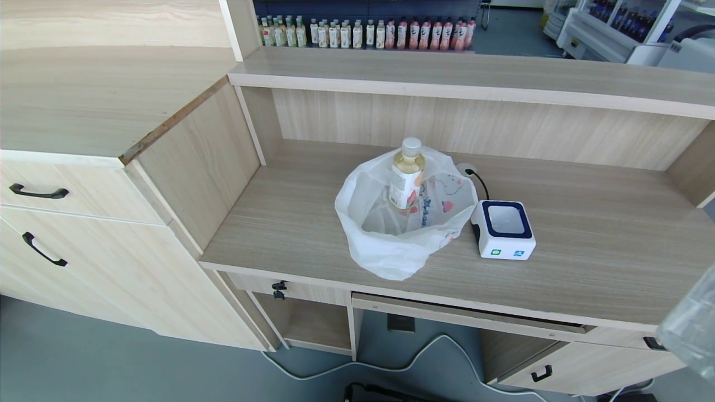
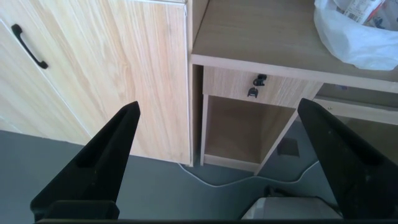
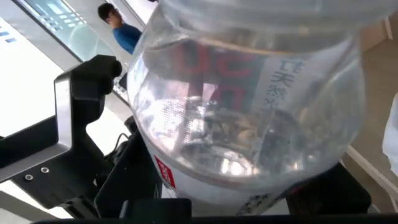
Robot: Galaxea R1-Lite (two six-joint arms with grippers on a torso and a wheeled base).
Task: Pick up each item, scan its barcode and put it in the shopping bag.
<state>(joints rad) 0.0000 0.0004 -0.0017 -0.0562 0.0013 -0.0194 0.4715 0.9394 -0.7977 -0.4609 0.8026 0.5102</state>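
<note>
the left gripper (image 2: 219, 104) hangs low beside the cabinet front, its fingers (image 2: 106, 162) spread wide with nothing between them. on the bench (image 1: 586, 251) the white shopping bag (image 1: 385, 245) sits open with a tea bottle (image 1: 406, 173) standing upright inside it. the scanner (image 1: 503, 229) rests just beside the bag on its right, window facing up. off the bench's right front corner, the right gripper (image 3: 217, 210) has its fingers pinching a clear bottle (image 3: 249, 106), held in the air.
</note>
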